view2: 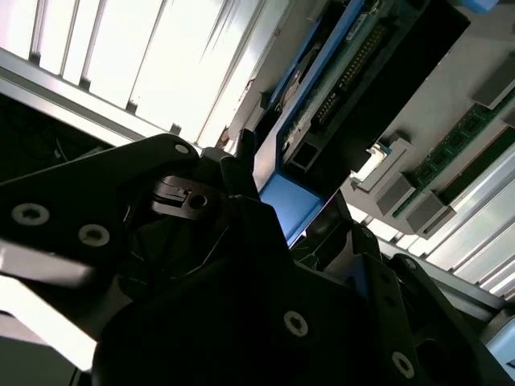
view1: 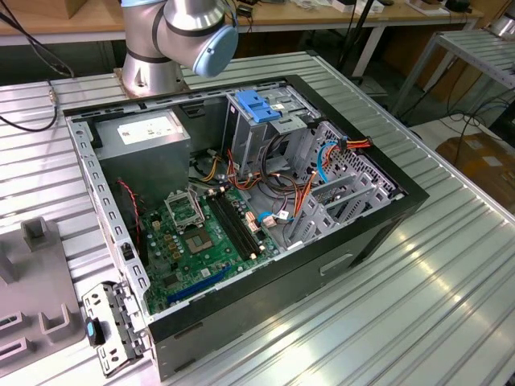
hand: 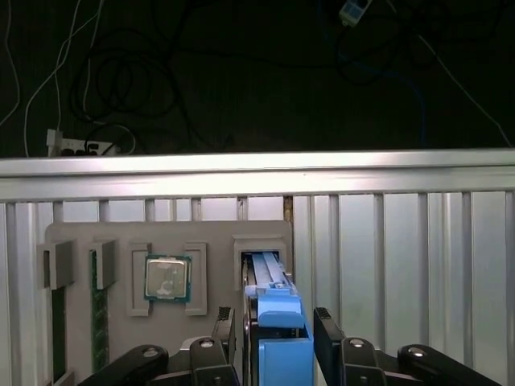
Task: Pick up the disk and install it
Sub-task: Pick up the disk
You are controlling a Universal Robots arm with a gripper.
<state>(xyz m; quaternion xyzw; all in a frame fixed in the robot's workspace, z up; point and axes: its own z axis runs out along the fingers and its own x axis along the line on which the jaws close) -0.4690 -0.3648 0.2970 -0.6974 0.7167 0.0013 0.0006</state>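
Robot gripper [hand: 274, 318] part open around a flat silver hard disk with blue plastic side rails [hand: 272, 277] at a parts tray.
In the first wrist view, a grey moulded tray [hand: 217, 232] holds, left to right, green memory sticks [hand: 98, 322], a square silver processor chip [hand: 167, 278] and the disk. The disk stands on edge in its slot, with black fingers [hand: 228, 326] on either side. The exterior view shows an open black computer case [view1: 378, 229]. The white sticker [view1: 145, 129] on its power-supply box is too small to read.
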